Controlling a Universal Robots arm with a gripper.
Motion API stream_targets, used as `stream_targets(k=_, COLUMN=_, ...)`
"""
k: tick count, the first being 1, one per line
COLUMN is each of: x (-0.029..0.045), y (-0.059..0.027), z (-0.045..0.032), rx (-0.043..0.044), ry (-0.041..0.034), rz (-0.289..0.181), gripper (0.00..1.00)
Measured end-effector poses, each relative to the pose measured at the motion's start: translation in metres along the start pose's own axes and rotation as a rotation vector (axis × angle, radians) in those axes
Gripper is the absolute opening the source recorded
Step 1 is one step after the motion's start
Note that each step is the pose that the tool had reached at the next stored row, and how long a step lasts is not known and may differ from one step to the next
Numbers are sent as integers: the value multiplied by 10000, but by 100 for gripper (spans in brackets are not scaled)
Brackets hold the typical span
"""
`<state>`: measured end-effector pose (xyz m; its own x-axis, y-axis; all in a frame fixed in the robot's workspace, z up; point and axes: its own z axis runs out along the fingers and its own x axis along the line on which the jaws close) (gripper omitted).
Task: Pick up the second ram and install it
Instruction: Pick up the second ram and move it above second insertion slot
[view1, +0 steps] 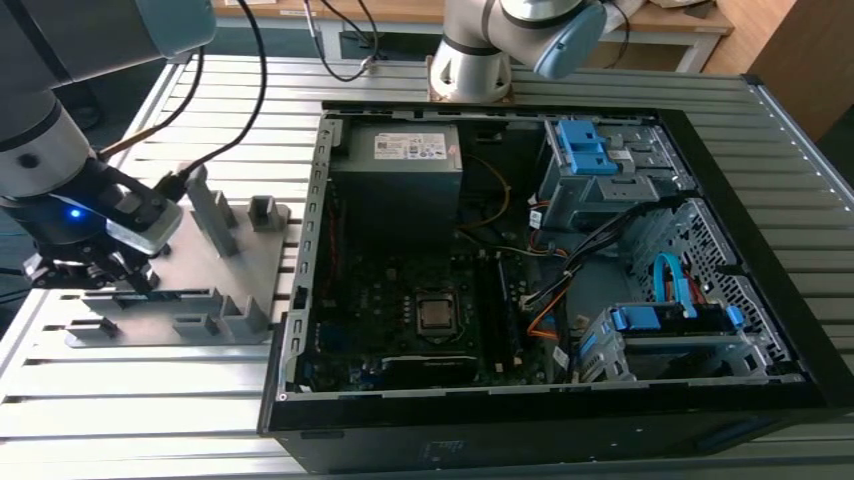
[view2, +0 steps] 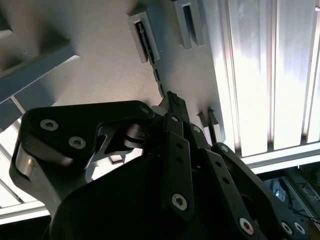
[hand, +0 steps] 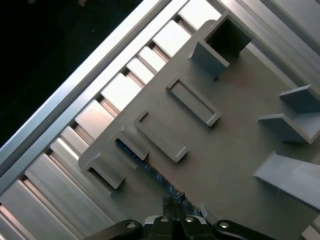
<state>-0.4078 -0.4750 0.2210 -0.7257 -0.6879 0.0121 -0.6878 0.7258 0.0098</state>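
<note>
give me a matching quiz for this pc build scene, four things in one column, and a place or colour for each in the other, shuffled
1 gripper
2 second ram
3 CPU socket
4 drive bracket

A blue
B middle of the motherboard
C low over the holder tray
D on edge in a tray slot

Pairs: 1-C, 2-D, 3-B, 4-A

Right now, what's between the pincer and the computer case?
In the exterior view, grey upright ribs of the holder tray stand between the pincer and computer case.
</note>
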Motion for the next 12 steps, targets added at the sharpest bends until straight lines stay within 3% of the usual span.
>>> stream_targets(k=12, x=0, y=0, z=0, rx=10, ry=8, rz=-789, gripper=10)
